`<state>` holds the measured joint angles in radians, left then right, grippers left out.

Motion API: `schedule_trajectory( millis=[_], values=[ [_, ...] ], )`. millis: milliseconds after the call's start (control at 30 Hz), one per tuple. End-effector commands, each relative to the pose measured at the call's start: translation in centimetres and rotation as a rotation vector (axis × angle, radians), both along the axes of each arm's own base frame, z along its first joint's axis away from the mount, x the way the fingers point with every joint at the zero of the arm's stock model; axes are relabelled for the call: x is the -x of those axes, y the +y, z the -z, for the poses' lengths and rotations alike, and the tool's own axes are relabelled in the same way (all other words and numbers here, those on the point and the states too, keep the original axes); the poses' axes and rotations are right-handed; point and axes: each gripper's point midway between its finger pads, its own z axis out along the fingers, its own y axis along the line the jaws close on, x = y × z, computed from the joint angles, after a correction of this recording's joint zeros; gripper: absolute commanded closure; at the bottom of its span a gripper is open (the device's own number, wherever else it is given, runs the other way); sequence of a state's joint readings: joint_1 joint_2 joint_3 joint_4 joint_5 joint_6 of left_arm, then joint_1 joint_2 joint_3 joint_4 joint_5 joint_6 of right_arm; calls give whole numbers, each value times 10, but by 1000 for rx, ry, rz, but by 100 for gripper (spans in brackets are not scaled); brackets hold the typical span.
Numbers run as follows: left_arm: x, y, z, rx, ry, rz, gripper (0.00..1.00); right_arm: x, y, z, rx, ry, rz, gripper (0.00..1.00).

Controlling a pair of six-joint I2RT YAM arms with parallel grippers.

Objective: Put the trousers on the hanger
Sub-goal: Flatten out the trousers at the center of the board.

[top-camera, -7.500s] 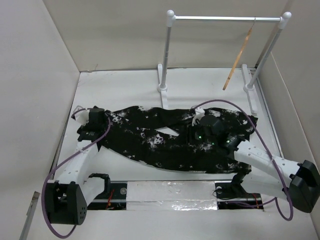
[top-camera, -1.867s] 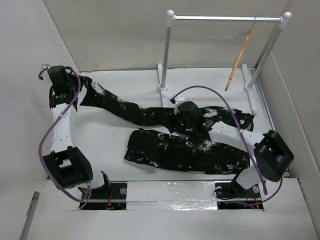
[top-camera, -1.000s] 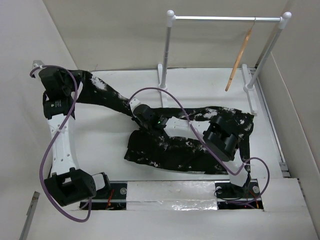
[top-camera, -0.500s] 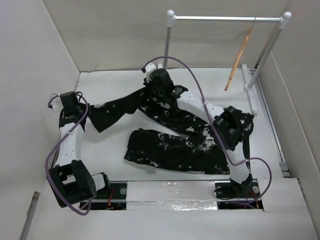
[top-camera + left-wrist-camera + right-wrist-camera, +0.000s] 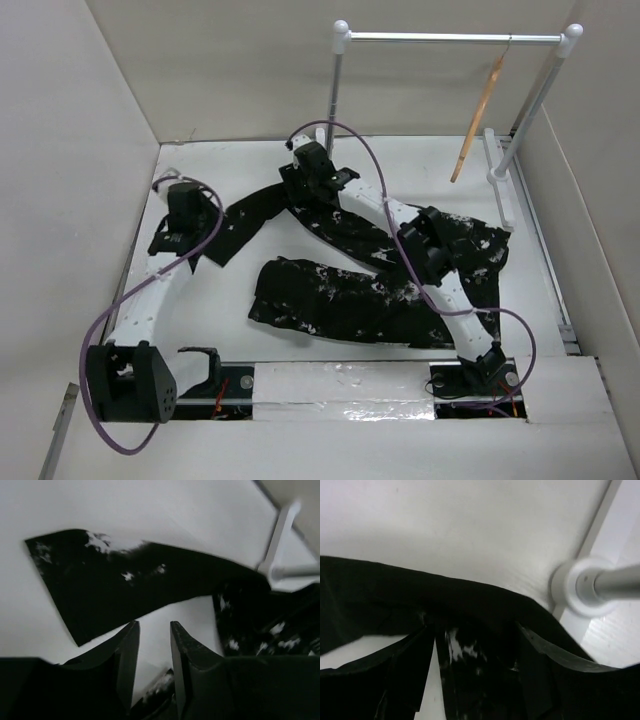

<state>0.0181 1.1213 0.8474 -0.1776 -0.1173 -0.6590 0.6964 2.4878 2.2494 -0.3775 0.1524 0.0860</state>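
**On the bench: trousers laid out, hanger on the rack**

Across the bench [image 5: 420,160] the trousers [image 5: 350,300] lie flat. One leg rests near the arm bases. The other runs from the right side to the far left, ending just beside the left gripper [image 5: 154,640].

The hanger [image 5: 478,112] hangs tilted from the rail of the white rack [image 5: 450,38], well apart from the trousers.

- **Right arm:** stretched long across the fabric, with the right gripper [image 5: 475,645] at the far leg, near the rack's left post.
- **Left arm:** reaches forward along the left edge.
- **Right wrist view only:** fingers spread wide, straddling a dark fold, not clamped.
- **Left wrist view only:** fingers slightly parted, bare bench between them, grasping nothing; the leg end lies just beyond.
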Motion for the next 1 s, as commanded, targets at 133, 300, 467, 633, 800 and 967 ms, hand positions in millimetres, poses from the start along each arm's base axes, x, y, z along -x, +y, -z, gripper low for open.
schedule_trajectory(
  millis=[133, 300, 467, 633, 800, 967],
  values=[
    [12, -36, 45, -223, 260, 216, 74, 43, -21, -133, -181, -151, -57, 13],
    [26, -28, 83, -268, 422, 255, 40, 93, -40, -159, -219, -183, -69, 13],
    [40, -5, 102, -314, 518, 177, 40, 159, -52, -153, -299, -162, -112, 20],
    [48, 13, 116, -284, 570, 87, 40, 197, -52, -130, -303, -140, -153, 20],
    [62, 22, 150, -244, 714, 27, 48, 220, -71, -113, -291, -114, -151, 21],
    [65, 14, 170, -196, 768, 33, 48, 234, -87, -102, -285, -107, -152, 21]
  ],
)
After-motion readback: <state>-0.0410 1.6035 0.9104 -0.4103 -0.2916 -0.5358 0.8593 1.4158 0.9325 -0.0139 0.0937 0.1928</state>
